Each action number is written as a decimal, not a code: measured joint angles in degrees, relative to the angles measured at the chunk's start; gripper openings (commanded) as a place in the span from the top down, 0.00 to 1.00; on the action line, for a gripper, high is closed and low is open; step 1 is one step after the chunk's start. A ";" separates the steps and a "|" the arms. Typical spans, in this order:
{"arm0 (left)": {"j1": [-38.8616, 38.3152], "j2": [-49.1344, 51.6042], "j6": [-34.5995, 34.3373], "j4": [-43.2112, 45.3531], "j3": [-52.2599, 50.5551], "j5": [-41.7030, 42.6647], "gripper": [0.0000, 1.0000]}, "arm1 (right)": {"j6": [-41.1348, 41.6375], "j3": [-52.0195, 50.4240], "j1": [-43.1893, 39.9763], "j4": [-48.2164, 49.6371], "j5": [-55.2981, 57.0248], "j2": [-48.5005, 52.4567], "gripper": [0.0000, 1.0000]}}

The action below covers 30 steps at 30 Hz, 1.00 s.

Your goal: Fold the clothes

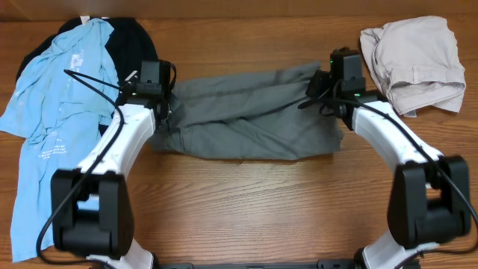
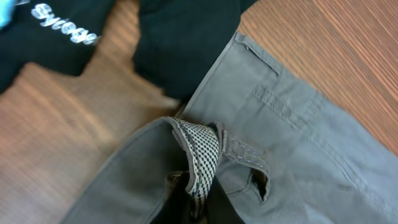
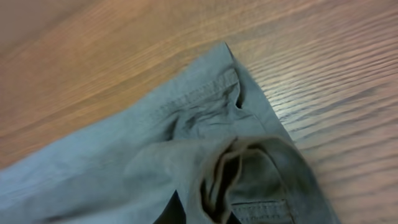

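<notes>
While the table (image 1: 246, 209) carries the grey shorts (image 1: 246, 123) stretched across its middle, the left claw (image 1: 162, 112) is clenched on the waistband (image 2: 200, 155) and the right claw (image 1: 328, 91) on the opposite end; either bunched pinch could slip when lifted, spoiling the fold.

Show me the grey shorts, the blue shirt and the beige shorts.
grey shorts (image 1: 246, 118), overhead view, middle of the fabric.
blue shirt (image 1: 54, 123), overhead view, middle of the body.
beige shorts (image 1: 414, 54), overhead view, centre of the pile.
</notes>
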 measured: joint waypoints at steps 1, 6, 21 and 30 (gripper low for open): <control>0.15 0.96 -0.07 1.40 -0.02 -0.17 0.39 | -0.20 -0.02 0.00 1.14 -0.07 1.42 0.15; 0.33 3.28 0.42 8.94 -0.07 -0.87 0.11 | -1.57 -0.02 0.00 6.03 -0.07 3.06 0.00; 1.55 3.17 18.78 -26.95 27.08 13.84 0.96 | -19.19 8.26 0.20 -22.71 -12.59 -4.42 0.57; 1.33 3.17 20.00 -31.82 21.90 17.31 0.96 | -31.69 8.31 6.21 -25.38 -16.92 -0.31 0.93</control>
